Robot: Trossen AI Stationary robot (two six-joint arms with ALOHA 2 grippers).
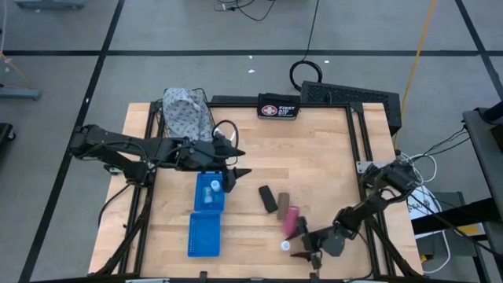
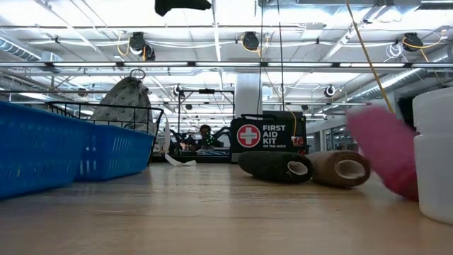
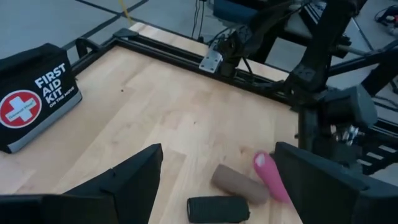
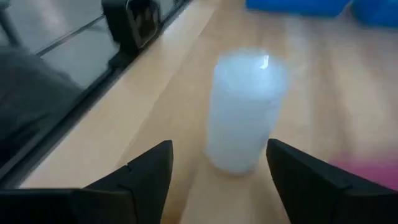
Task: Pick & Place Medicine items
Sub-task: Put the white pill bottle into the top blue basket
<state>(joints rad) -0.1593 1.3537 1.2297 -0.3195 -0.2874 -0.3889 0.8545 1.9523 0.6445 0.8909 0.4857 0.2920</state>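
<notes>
Hovering low at the surface's (image 1: 330,157) near edge, the right gripper (image 4: 217,163) spreads wide around an upright white bottle (image 4: 244,112), pink tube (image 1: 291,221) just beside; left gripper (image 1: 238,163) gapes wide above the blue bin (image 1: 209,192).

Black pouch (image 3: 34,96) — white "FIRST AID KIT" lettering, white cross on red circle; smaller line beneath reads "ON THE MOVE".

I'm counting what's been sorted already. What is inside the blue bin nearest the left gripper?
From above, the blue bin holds at least one small white bottle, perhaps two. The left gripper hangs beside its upper corner. In the low view the bin's wall hides its contents.
</notes>
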